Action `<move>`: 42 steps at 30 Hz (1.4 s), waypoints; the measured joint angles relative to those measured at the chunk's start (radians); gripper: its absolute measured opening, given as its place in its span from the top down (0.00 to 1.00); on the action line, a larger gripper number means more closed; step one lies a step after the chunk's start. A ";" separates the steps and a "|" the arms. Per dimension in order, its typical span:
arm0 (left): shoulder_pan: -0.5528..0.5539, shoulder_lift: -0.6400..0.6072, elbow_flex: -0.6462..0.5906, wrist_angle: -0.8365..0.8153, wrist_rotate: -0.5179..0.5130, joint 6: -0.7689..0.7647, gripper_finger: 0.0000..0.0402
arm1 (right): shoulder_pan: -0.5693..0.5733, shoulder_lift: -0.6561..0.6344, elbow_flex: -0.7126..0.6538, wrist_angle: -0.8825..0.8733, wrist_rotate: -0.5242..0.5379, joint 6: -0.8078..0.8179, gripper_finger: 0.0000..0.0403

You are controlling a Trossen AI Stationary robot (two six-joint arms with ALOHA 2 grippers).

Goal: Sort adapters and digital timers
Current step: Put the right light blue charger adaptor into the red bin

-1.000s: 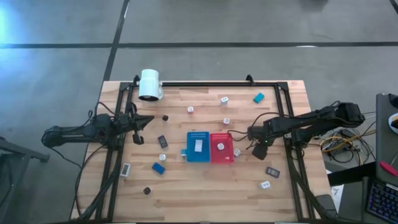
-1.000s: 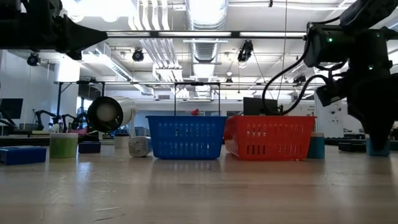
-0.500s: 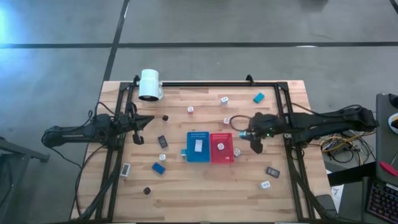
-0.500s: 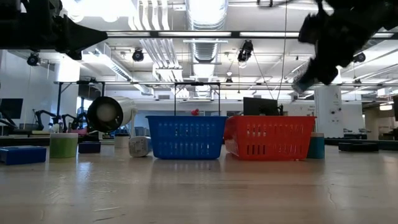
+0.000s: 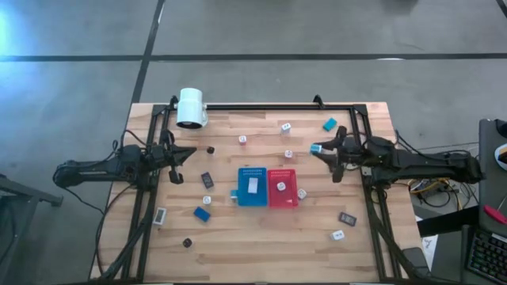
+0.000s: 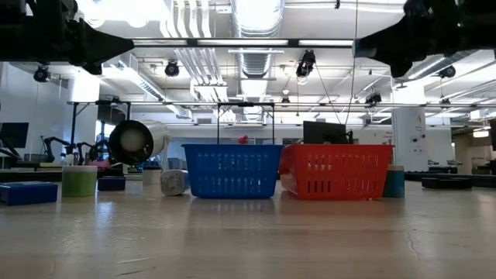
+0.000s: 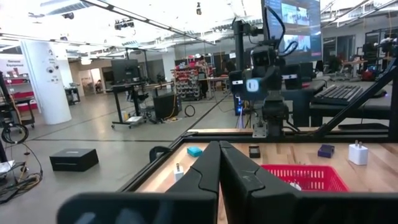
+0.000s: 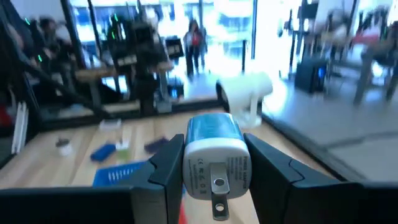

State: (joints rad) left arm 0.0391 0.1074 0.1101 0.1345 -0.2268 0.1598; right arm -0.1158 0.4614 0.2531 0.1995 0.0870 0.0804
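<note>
I had the surface (image 5: 261, 229) set with the blue tray (image 5: 253, 188) and red tray (image 5: 282, 188) side by side at its middle. My right tool (image 5: 323, 150) hung above, clamping a blue-and-white adapter (image 8: 213, 154) (prongs outward); the left tool (image 5: 187, 153) waited shut, empty.

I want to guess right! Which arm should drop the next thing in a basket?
The right arm: its right gripper is shut on a blue-and-white adapter, near the red basket. The left gripper waits shut.
</note>
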 joint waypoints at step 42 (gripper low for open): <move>0.001 0.000 0.000 0.022 -0.005 0.031 0.98 | -0.008 -0.283 -0.225 0.171 -0.061 -0.170 0.68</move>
State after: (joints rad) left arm 0.0399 0.1074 0.1101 0.1568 -0.2321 0.1909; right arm -0.1234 0.1787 0.0280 0.3707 0.0265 -0.0891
